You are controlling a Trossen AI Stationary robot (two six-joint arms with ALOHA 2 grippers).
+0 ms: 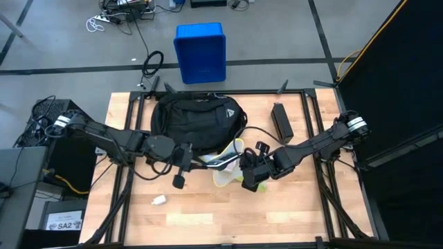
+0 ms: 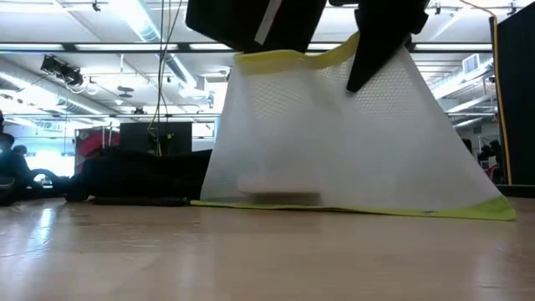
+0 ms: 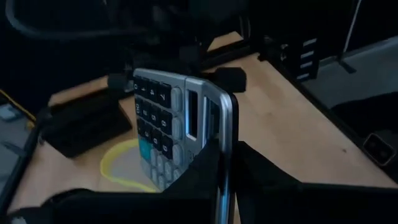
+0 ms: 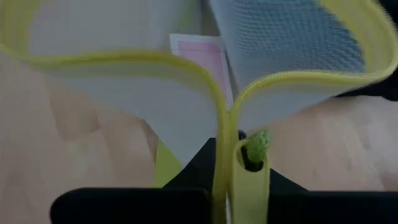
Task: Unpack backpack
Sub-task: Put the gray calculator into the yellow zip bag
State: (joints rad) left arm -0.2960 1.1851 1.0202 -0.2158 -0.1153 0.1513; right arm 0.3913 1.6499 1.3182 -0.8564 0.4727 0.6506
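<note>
While shut, jaws on calculator (image 3: 168, 134), pouch (image 4: 205, 99)

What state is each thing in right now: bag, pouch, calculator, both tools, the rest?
backpack: lying flat on the table's far side, no tool on it.
mesh pouch: mouth held open, its yellow rim pinched by the right tool, base on the table.
calculator: gripped on edge by the left tool, above the pouch.
black case: lying free right of the backpack.
small white item: lying loose on the table.
blue bin: on the floor beyond the table.
</note>
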